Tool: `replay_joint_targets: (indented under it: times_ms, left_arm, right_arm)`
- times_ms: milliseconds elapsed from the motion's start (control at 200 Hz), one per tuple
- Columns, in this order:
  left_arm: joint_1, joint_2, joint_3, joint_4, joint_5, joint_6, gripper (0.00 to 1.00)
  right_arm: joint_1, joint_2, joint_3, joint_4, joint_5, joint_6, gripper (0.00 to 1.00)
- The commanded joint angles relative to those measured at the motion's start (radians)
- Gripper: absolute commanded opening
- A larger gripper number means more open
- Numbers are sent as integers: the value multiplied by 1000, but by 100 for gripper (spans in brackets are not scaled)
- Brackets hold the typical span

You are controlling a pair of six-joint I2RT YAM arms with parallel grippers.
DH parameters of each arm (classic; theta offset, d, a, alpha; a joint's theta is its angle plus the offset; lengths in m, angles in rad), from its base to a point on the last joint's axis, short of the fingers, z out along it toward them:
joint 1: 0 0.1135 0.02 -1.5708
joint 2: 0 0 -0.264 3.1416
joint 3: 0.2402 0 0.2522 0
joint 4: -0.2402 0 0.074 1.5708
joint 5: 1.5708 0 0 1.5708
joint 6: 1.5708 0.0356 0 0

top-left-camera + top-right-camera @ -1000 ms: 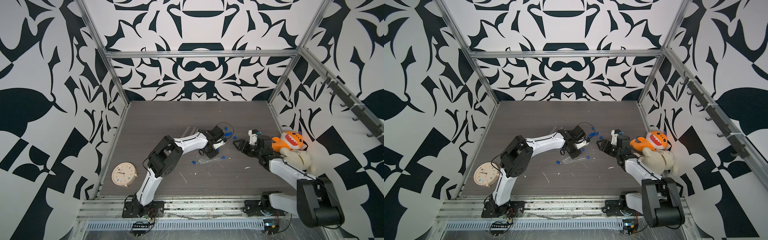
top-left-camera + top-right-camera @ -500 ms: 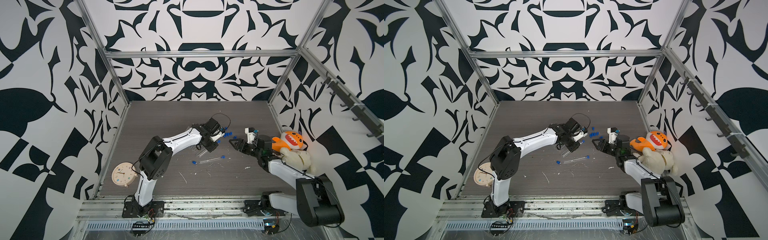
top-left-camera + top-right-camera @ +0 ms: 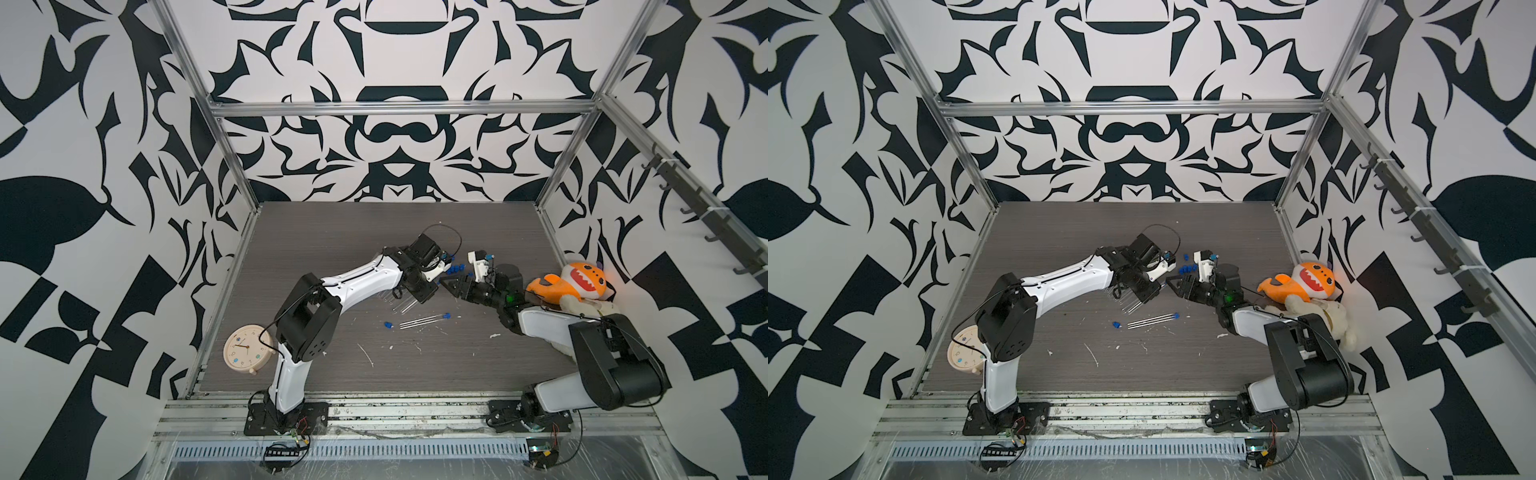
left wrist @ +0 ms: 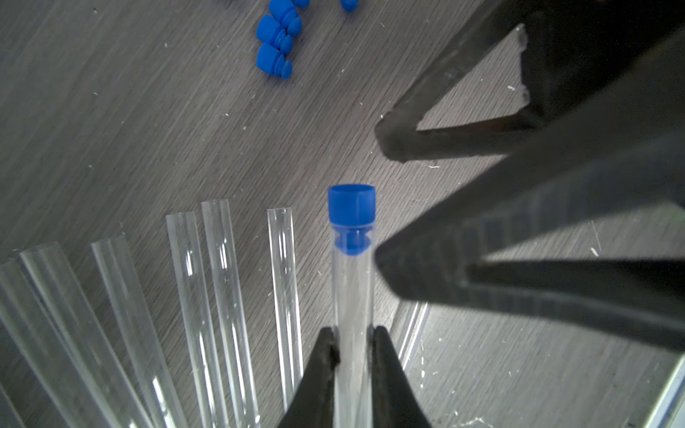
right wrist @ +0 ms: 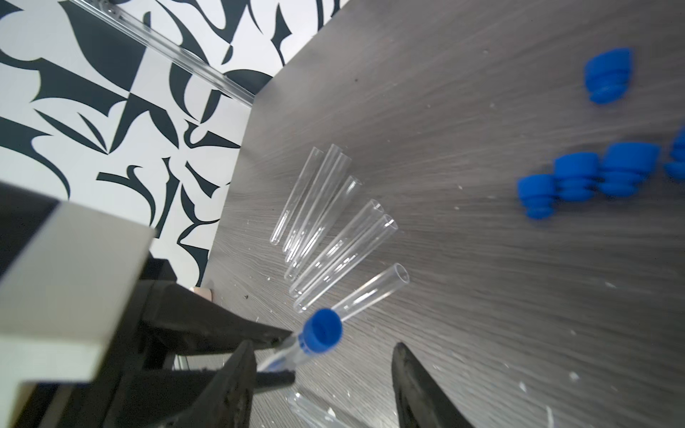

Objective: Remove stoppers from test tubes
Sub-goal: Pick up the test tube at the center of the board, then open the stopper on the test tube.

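My left gripper is shut on a clear test tube, held above the table. A blue stopper plugs the tube's free end. In the right wrist view this stopper sits between the spread fingertips of my open right gripper, nearer one finger and touching neither. Several empty test tubes lie fanned on the table beneath. Several loose stoppers lie in a cluster beyond them. Two stoppered test tubes lie side by side in front of the grippers, and a loose stopper sits next to them.
An orange plush toy lies on a white one against the right wall, beside the right arm. A round clock stands at the front left by the left arm's base. White flecks dot the dark wooden table.
The left gripper has lifted the stoppered tube up and back from the table. The right gripper has moved left, bringing its open fingers around the stopper.
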Motion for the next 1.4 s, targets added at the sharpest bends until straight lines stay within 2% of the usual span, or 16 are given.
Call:
replay_joint_targets:
  times_ms: [0,140,490,640,780,900,1080,1395]
  left_arm:
    - [1,-33,17,-1,18,-7,8]
    - [1,-36,17,2,17,-7,8]
    - [1,-32,18,-1,23,-6,7]
    - [1,-36,14,-2,21,-6,7]
    - [1,-40,9,3,18,-4,7]
    - [1,-39,9,0,19,-1,7]
    - [1,-43,0,0,16,-1,7]
    - [2,-40,-1,0,6,2,6]
  right_arm:
    - [15,22,37,101,-8,35,55]
    - [20,42,40,114,8,42,49]
    - [27,54,47,136,17,58,25]
    - [30,59,51,139,18,62,24]
    - [32,67,56,135,20,64,35]
    - [34,69,57,139,24,66,36]
    - [36,71,60,140,24,66,27]
    - [37,59,59,131,30,59,4]
